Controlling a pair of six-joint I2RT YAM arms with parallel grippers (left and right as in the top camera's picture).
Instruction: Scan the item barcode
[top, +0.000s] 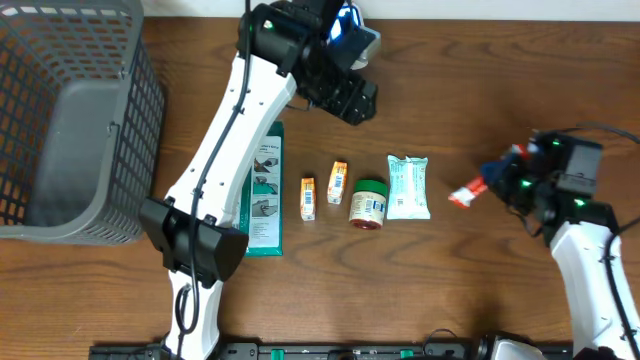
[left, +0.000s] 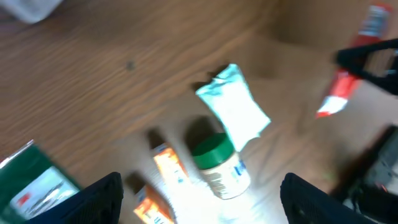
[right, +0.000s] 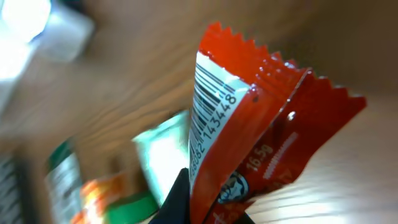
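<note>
My right claw (top: 497, 182) is clamped on the red packet (right: 261, 137), held above the counter (top: 460, 290) on my right side, well apart from the row of goods. Only my right wrist view shows its barcode (right: 208, 106), on a white panel facing the lens; from overhead the packet is just a red-and-white sliver. My left claw (left: 199, 202) hangs with jaws wide apart over bare counter beyond the green-lidded jar (left: 217, 163) and the pale pouch (left: 235, 109), gripping nothing; only the blurred left wrist view shows that gap
</note>
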